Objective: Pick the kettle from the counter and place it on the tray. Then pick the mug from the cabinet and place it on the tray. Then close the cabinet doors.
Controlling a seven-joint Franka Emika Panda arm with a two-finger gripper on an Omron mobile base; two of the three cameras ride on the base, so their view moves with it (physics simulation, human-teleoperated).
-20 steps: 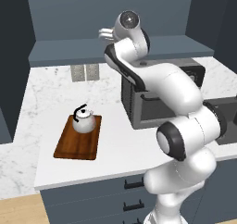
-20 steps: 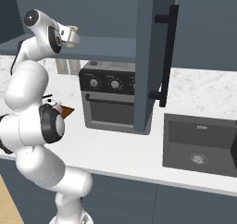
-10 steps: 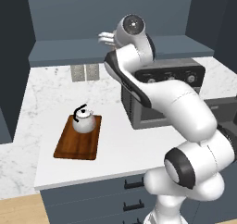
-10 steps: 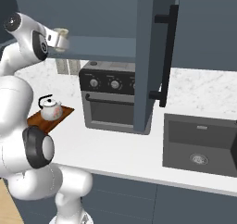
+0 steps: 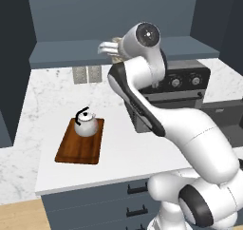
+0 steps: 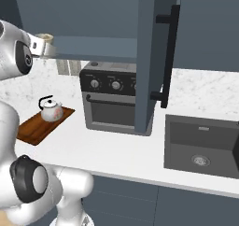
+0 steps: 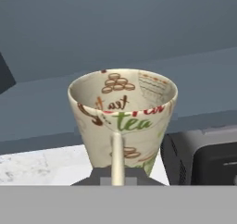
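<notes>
End effector (image 5: 108, 47): closed on the handle of the small cream-beige mug (image 7: 122, 118), printed with brown and green lettering. It is held upright in the air in front of the dark blue-grey wall cabinet (image 5: 109, 51), level with the cabinet shelf; in the hand view the mug's open mouth faces the camera, and its thin handle runs down to the fingers.

Kettle, small, round, silvery-white, with black arched handle (image 5: 86, 123): standing upright on the far end of the flat reddish-brown wooden tray (image 5: 78, 149).

Tray: lying flat on the white marble-patterned surface with grey veining (image 5: 118, 150), left of the arm.

Countertop oven, black, with a row of knobs (image 6: 109, 100): on the surface to the right of the tray.

Cabinet door, tall, flat, dark blue-grey (image 6: 151, 57): 1 panel standing open, edge-on in the right base view, with a long vertical black bar handle (image 6: 169, 57), hanging in front of the oven.

Sink, dark, recessed (image 6: 200, 145): set in the surface right of the oven.
</notes>
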